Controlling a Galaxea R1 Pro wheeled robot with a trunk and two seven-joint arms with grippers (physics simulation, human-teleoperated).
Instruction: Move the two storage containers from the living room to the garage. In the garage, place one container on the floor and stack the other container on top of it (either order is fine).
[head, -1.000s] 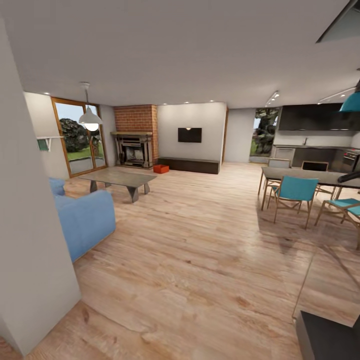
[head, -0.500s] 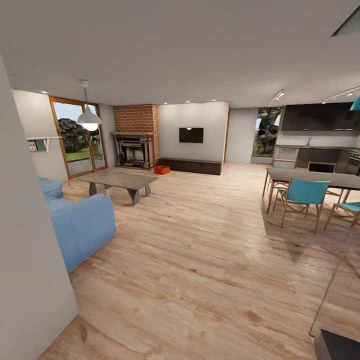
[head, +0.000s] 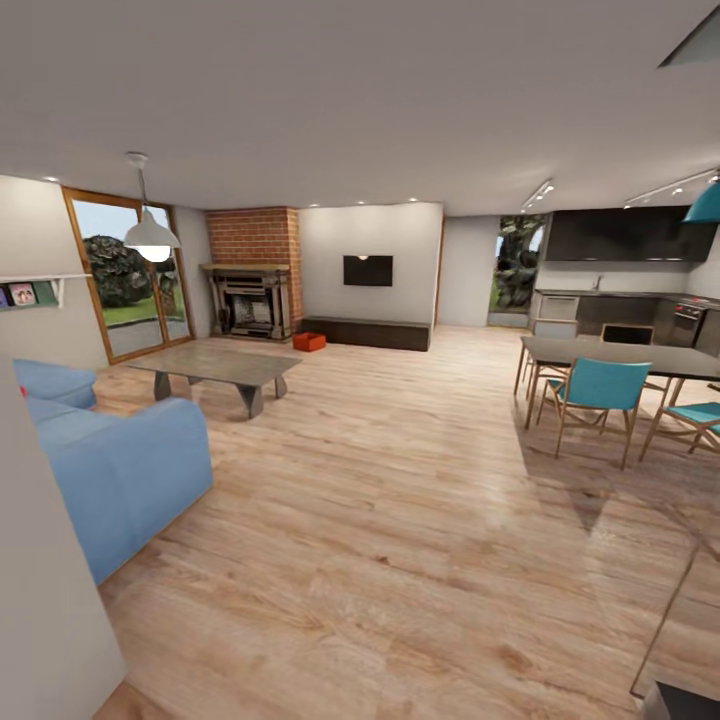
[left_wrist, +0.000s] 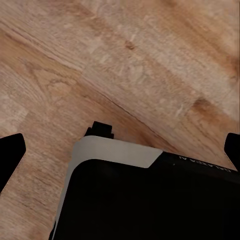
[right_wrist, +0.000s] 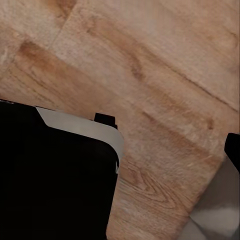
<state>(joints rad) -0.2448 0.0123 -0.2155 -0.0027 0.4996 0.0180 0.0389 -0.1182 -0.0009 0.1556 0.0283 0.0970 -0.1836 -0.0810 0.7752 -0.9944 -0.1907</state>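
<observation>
Storage container (head: 309, 342) by fireplace (head: 249, 300), left pincer (left_wrist: 120, 150) spread, empty

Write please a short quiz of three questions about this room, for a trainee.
1. True or false: the orange-red container sits on the glass-topped table.
2. In the head view, the blue sofa is at: A) left, B) centre, C) right.
3. Which colour are the dining chairs?

Key: 1 false, it sits on the wood floor near the brick fireplace; 2 A; 3 teal.
</observation>
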